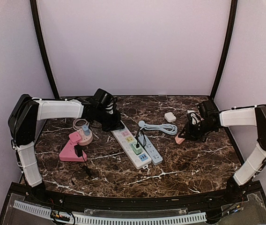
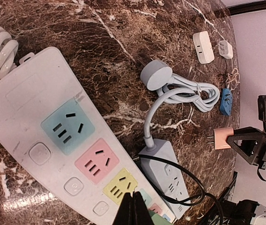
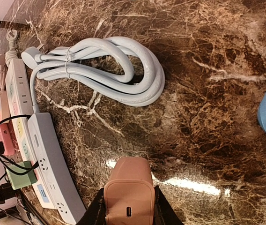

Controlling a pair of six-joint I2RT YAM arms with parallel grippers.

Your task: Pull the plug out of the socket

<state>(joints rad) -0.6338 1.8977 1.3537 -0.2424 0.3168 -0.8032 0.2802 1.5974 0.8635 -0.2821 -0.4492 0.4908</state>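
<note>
The right claw is opening around a pink plug adapter, a finger at each of its flat sides. The adapter is well to the right of the white power strip, past the grey strip lying just beside it. The left wrist view shows its two metal prongs bare and pointing back toward the white power strip, in no socket. A small slot port shows on the adapter's rear face in the right wrist view.

The left claw is pressed together with nothing between its tips. It hangs over the white power strip at the pastel sockets, near the yellow one. The tips are held clear of the strip.

The white power strip lies diagonally on the brown marble worktop. A green plug with a black lead sits in one of its sockets toward the near end. The grey strip runs alongside its right edge, and that strip's pale cable lies bundled in loops beyond, to the right of the white power strip's far end. Farther right of the white power strip are a blue adapter and a white adapter. To the left of the white power strip stands a pink socket block.
</note>
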